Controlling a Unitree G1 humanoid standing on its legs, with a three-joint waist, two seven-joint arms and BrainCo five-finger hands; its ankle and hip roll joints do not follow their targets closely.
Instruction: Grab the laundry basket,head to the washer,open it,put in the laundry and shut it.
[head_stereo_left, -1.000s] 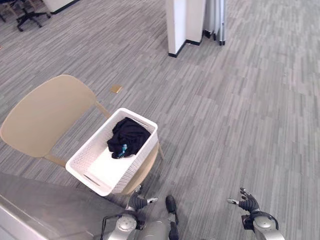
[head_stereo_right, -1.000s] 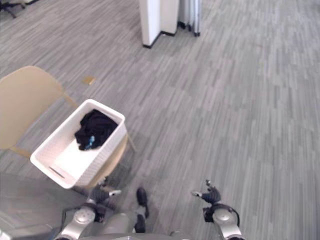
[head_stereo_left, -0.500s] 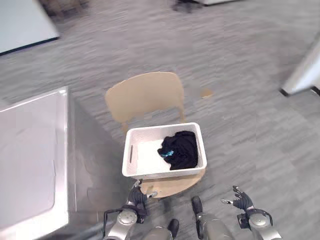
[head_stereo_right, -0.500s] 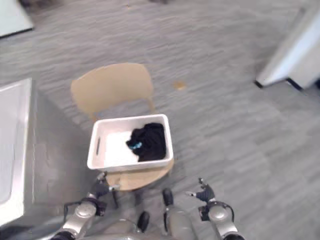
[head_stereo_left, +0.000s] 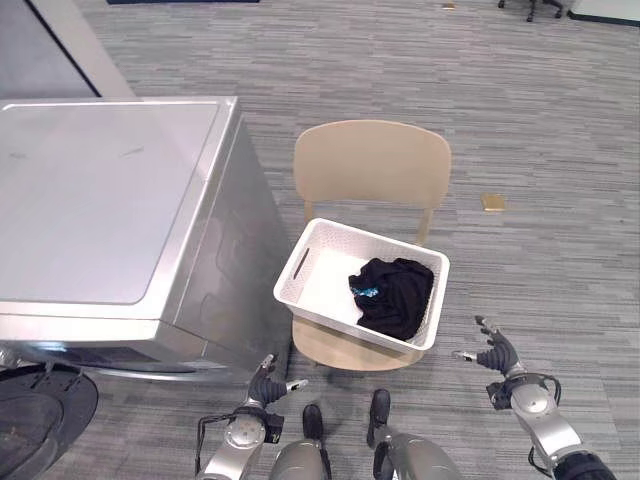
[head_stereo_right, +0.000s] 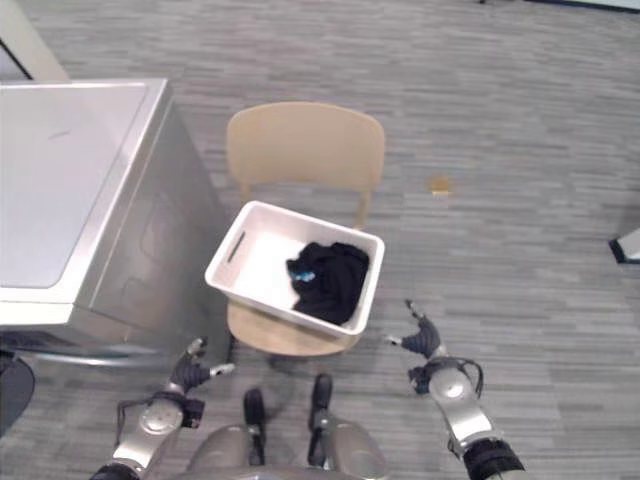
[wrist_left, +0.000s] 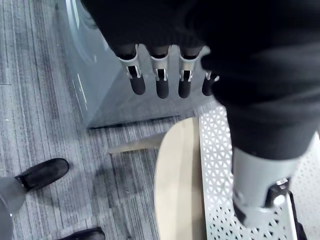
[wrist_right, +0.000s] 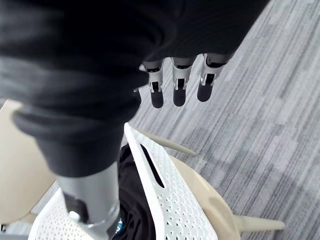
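1. Grey plank-patterned flooring (head_stereo_left: 560, 150) ran beneath the whole scene, with a small tan scrap (head_stereo_left: 493, 202) lying on it well beyond the chair.
2. A silver washer (head_stereo_left: 110, 200) stood just beside a tan wooden chair (head_stereo_left: 370, 165), its round front door open, so the opening step was judged already done.
3. A white perforated laundry basket (head_stereo_left: 318, 300) rested on the chair seat, raised off the floor and so easier to lift; its slot handles faced outward at either end.
4. Dark laundry (head_stereo_left: 395, 295) with a small blue detail lay bunched at the basket end nearer the right fingers.
5. The left hand (head_stereo_left: 266, 387) hung low, its fingers (wrist_left: 157, 85) straight and apart, holding nothing, short of the seat edge and the basket wall past their tips.
6. The right hand (head_stereo_right: 424, 338) hovered just beside the basket's near corner, fingers (wrist_right: 175, 92) spread and empty, the slot handle lying beyond the fingertips.
7. Both hands flanked the basket, the right one judged about to reach in for the laundry.
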